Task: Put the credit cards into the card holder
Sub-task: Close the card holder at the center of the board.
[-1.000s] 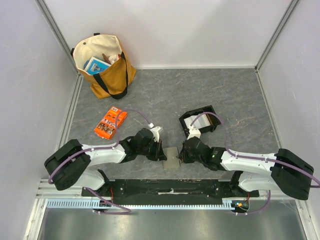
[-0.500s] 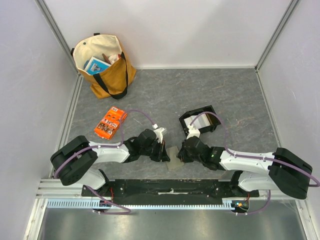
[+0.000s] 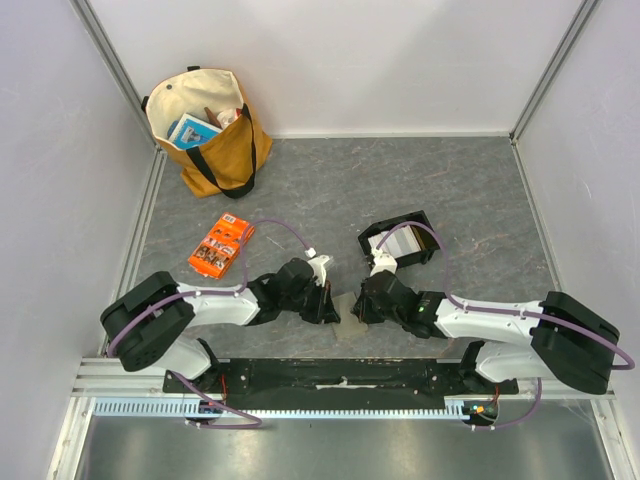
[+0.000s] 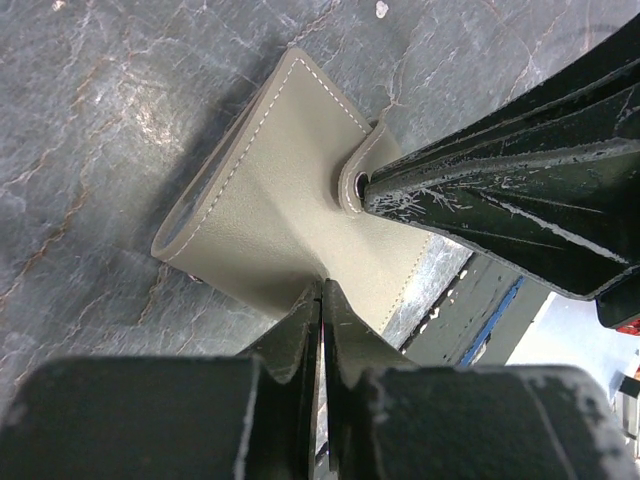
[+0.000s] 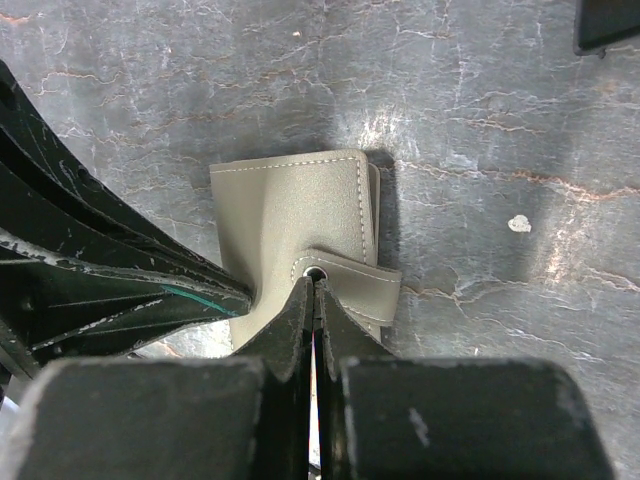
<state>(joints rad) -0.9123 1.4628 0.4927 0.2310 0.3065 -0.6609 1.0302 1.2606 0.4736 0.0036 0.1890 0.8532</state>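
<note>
left gripper (image 3: 333, 312) pushed in closer against the card holder (image 3: 350, 328), left arm (image 3: 215, 305) swung at the shoulder toward the card holder, right gripper (image 3: 360, 310) edged nearer it too, less of the card holder showing between them than a second ago

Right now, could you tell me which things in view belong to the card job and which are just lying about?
Part of the job:
- card holder, touched by the left tool and the right tool
- credit cards, in the black tray

Just lying about:
- orange printed packet
- tote bag
</note>
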